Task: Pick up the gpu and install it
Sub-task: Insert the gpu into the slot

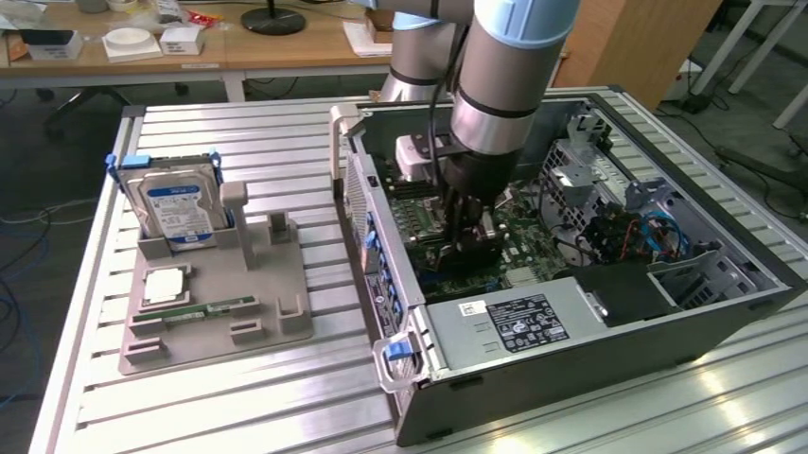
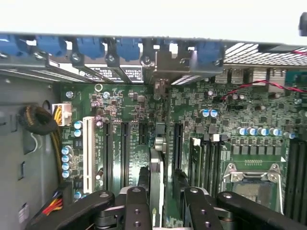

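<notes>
The gpu (image 2: 156, 167) shows edge-on as a thin dark card with a grey metal end. It stands upright between my gripper's (image 2: 165, 201) two black fingers (image 2: 136, 208), which are part open around it. The card stands in an expansion slot of the green motherboard (image 2: 134, 105), its metal end pointing at the case's rear wall with the blue clips (image 2: 91, 48). In the exterior view my gripper (image 1: 465, 241) reaches straight down into the open computer case (image 1: 569, 378), low over the board, and the card is mostly hidden behind the fingers.
A grey parts fixture (image 1: 215, 322) lies at the exterior view's left, holding a silver hard drive (image 1: 177, 208), a square chip (image 1: 165, 284) and a green memory stick (image 1: 208, 309). Inside the case are a labelled power supply (image 1: 531, 322), a drive cage (image 1: 593, 180), a white slot (image 2: 88, 153) and the processor socket (image 2: 252, 184).
</notes>
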Robot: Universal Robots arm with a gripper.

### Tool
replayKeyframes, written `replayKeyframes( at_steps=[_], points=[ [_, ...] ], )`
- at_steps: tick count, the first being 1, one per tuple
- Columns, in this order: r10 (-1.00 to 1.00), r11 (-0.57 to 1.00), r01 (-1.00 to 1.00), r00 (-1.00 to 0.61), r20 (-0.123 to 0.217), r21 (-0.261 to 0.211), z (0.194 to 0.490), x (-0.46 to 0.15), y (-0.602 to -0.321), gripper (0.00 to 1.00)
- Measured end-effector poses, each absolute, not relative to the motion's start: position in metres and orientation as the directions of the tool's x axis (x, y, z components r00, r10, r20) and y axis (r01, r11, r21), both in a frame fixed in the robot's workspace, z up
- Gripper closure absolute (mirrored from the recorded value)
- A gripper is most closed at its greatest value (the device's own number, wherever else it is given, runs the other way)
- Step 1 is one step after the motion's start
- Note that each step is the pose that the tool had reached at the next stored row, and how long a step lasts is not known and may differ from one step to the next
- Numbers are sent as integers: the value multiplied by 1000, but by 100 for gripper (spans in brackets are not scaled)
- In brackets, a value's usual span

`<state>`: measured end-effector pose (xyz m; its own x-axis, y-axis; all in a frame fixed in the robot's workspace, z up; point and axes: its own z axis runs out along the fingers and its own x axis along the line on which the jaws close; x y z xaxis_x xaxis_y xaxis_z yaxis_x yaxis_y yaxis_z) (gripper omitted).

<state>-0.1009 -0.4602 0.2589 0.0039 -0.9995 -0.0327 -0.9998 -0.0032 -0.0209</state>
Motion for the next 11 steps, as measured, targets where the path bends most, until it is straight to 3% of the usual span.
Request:
replayKeyframes(
  at_steps=[8, 10, 11],
  points=[
    [-999, -3, -1000, 4, -34, -22, 275, -101, -460, 67],
    [-999, -3, -1000, 4, -34, -23, 275, -101, -460, 80],
    [-999, -3, -1000, 4, -34, -22, 275, -101, -460, 80]
  ],
)
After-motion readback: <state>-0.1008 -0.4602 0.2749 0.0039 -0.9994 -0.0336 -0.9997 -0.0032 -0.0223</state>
